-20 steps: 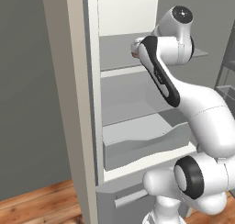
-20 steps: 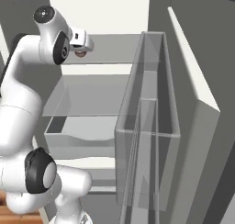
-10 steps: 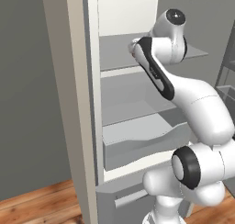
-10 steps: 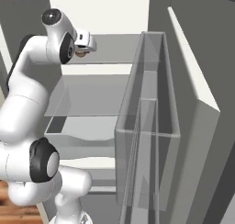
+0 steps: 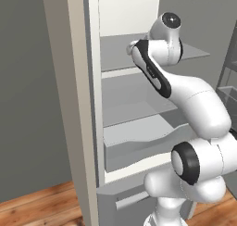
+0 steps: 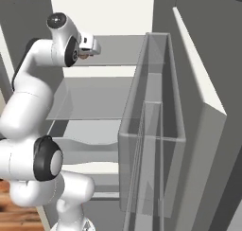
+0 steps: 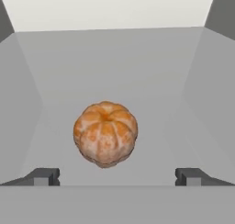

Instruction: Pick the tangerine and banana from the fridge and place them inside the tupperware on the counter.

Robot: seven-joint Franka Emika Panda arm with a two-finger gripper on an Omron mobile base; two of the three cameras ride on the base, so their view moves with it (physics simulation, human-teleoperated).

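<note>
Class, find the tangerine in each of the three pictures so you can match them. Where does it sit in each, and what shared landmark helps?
Left base view: hidden behind the arm.
Right base view: an orange sliver at upper left, by the hand.
Hand view: tangerine just below centre, between the open pincer tips, untouched.
Shared landmark: the fridge's grey upper shelf.

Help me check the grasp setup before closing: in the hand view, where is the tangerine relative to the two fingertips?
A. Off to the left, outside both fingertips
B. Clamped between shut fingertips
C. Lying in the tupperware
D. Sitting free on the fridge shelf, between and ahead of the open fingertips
D. The tangerine rests on the grey fridge shelf, untouched, with the gripper wide open and a fingertip at each side below it.
</note>
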